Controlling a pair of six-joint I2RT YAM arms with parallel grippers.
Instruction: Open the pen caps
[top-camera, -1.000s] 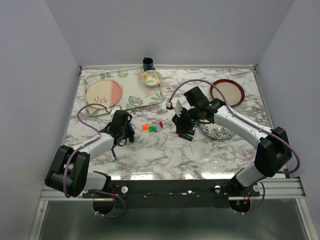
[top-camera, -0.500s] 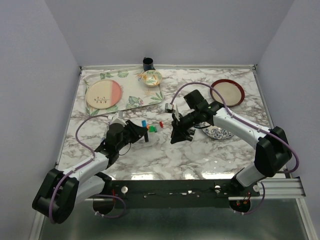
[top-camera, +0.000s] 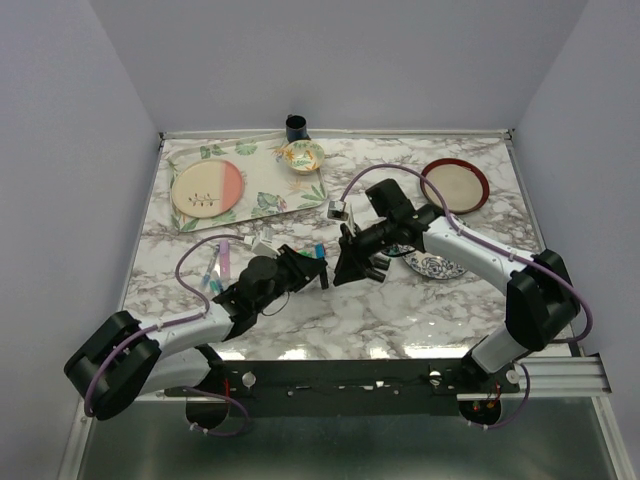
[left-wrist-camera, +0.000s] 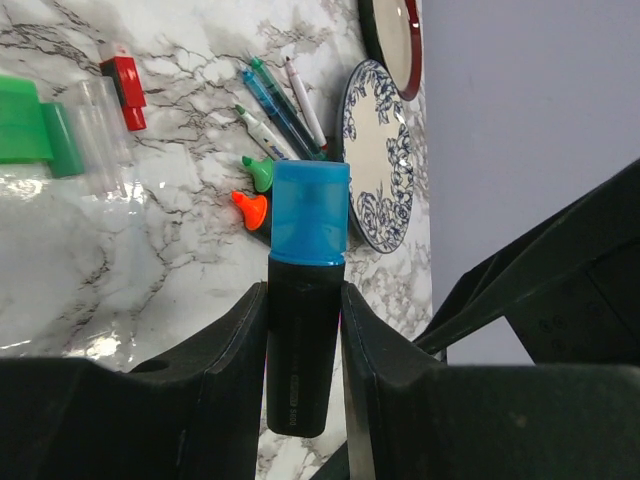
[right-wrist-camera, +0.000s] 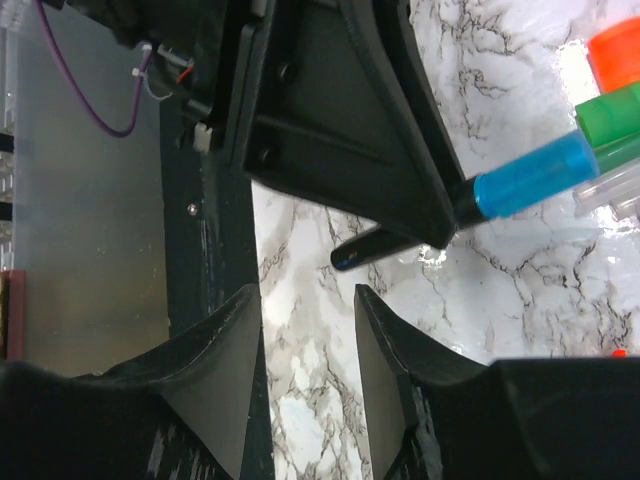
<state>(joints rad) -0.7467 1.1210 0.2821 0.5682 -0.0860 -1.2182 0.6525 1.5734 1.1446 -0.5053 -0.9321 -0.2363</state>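
My left gripper is shut on the black body of a short highlighter. Its blue pen cap is on and sticks out past the fingertips. In the top view the left gripper holds it above the table's middle, the blue pen cap pointing to the back of the table. The right gripper stands open and empty just short of the highlighter's butt end. Loose on the marble lie a red cap, a green cap and an orange cap.
Uncapped orange-tipped and green-tipped highlighters and thin pens lie by a blue-patterned plate. A red plate sits back right. A floral tray with a pink plate and a bowl sit back left. More pens lie at the left.
My left arm has swung right from the table's left side, carrying the blue-capped highlighter up to the right gripper. The right gripper has opened a little and turned toward it.
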